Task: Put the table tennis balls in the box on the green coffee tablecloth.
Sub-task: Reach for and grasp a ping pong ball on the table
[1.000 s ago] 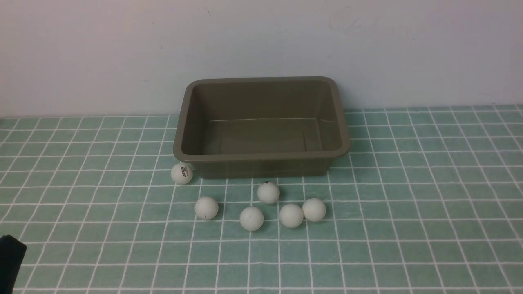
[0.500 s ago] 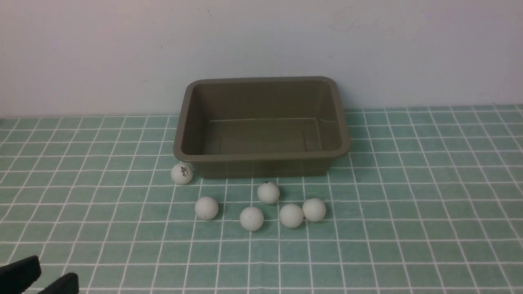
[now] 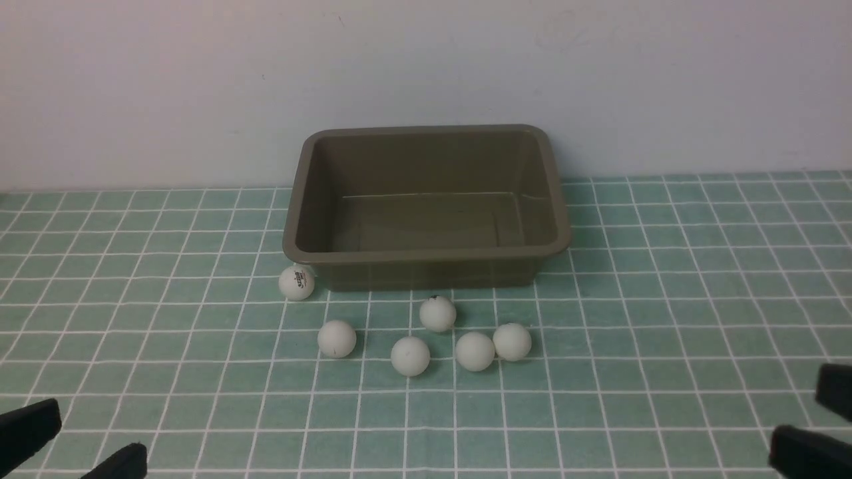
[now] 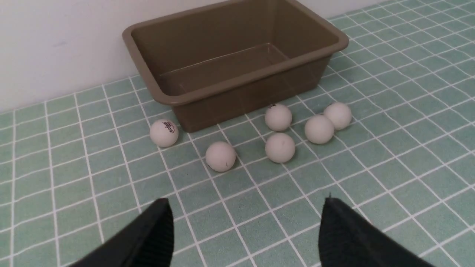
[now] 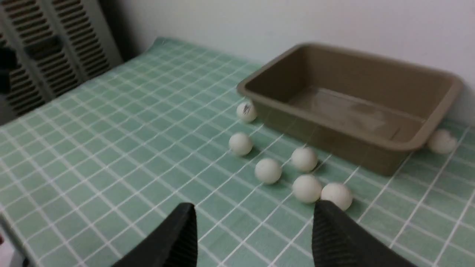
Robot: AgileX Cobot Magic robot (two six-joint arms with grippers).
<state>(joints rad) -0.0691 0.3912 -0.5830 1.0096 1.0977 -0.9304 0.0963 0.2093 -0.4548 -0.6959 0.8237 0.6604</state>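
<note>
The olive-brown box (image 3: pixel 426 255) stands empty on the green coffee tablecloth (image 3: pixel 665 299), close to the wall. Several white table tennis balls lie in front of it: the logo one (image 3: pixel 296 283) at its left corner, and others (image 3: pixel 336 339) (image 3: pixel 437 314) (image 3: pixel 410 356) (image 3: pixel 474 351) (image 3: pixel 512 342). In the right wrist view one more ball (image 5: pixel 441 141) rests by the box's far end. My left gripper (image 3: pixel 86 442) (image 4: pixel 245 202) is open at the near left, holding nothing. My right gripper (image 3: pixel 809 416) (image 5: pixel 254 207) is open at the near right, one finger (image 5: pixel 334 230) overlapping the nearest ball (image 5: pixel 337 194).
A plain white wall (image 3: pixel 426 66) rises right behind the box. In the right wrist view a grey louvred panel (image 5: pixel 48 55) stands past the cloth's left edge (image 5: pixel 7 222).
My left gripper's fingers have spread apart and come further into the front view. The right gripper has entered at the lower right. The balls and the box have not moved.
</note>
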